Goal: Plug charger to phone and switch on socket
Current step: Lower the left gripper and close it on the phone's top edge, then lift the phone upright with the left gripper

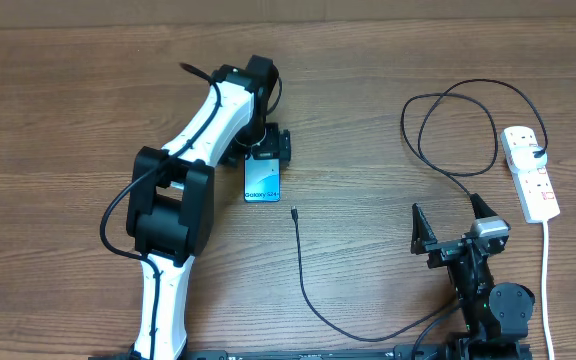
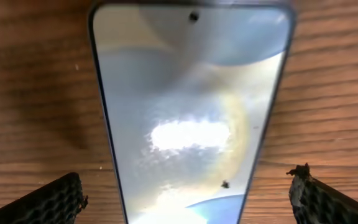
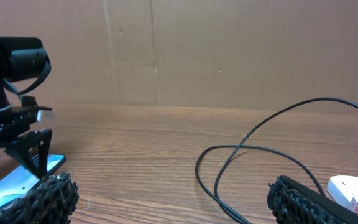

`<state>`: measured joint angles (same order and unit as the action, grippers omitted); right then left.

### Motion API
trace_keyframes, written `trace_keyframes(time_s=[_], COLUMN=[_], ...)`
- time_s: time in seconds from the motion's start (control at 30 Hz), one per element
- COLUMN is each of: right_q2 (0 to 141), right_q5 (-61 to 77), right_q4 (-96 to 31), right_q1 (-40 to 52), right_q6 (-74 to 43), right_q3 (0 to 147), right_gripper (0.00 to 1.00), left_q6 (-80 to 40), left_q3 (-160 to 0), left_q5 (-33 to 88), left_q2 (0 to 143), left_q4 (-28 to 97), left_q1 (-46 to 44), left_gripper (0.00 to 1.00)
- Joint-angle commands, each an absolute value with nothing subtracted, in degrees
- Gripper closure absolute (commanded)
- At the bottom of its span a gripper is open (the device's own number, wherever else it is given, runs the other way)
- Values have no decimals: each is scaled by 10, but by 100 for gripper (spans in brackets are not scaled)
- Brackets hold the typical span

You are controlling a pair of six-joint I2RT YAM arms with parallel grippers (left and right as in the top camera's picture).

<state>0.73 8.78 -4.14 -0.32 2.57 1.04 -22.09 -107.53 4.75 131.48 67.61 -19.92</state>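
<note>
phone (image 1: 262, 181) light blue screen | charger (image 1: 300, 255) black | socket (image 1: 531, 175) white and red | table (image 1: 68, 90) brown woodgrain

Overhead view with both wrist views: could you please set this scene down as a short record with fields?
phone: flat on the table, screen up
charger: tip lies on the wood beside the phone, apart from it, not plugged in; cable loops on toward the socket
socket: white strip with a white plug in it; switch position cannot be told
left gripper: open, over the phone, one finger on each side
right gripper: open, holding nothing
task: charger not yet in the phone
</note>
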Motion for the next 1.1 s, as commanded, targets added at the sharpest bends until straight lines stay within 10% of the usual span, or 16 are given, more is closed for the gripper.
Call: trace_keyframes(time_s=[0.0,0.57,0.7,1.07], right_q2=[3,3,3,3], right_q5=[91,91,91,91], right_q4=[-40,-40,-40,-40], right_q1=[0,0,0,0], right_q6=[24,24,24,24], right_q3=[4,4,4,4], right_gripper=[0,0,0,0], left_q6=[-210,-214,-214,-214], left_q3=[-1080,-964,-939,-940], left_q5=[60,53,51,23], left_q2=[1319,1319,1319,1319], left_q4=[676,571,561,601], left_q1=[-199,-200,-200,-200], left_gripper=[0,1,28,19])
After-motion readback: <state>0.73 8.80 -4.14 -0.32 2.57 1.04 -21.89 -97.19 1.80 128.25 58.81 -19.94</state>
